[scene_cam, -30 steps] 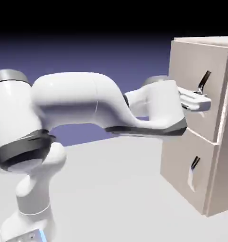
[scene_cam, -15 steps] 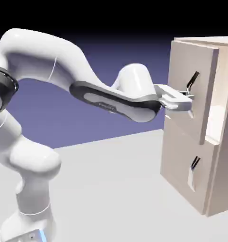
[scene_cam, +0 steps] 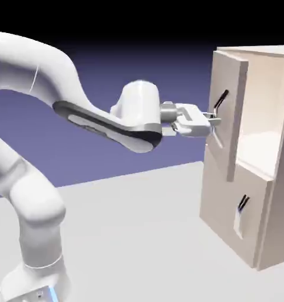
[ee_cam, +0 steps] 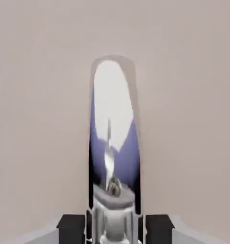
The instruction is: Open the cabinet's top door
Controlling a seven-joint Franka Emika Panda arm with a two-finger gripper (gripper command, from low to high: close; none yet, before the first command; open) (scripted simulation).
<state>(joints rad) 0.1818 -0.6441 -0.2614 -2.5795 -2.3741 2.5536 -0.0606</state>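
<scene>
Pincer (scene_cam: 215,120) clamped tight on the handle (scene_cam: 220,102); top door (scene_cam: 225,112) now swung farther out, pale interior (scene_cam: 262,127) showing.

A rendered simulation scene, not a real room: a plain grey worktop (scene_cam: 138,224) under a flat blue-violet backdrop (scene_cam: 138,65), with a smooth, untextured beige cabinet (scene_cam: 268,224) at right, seemingly the only furniture.
</scene>
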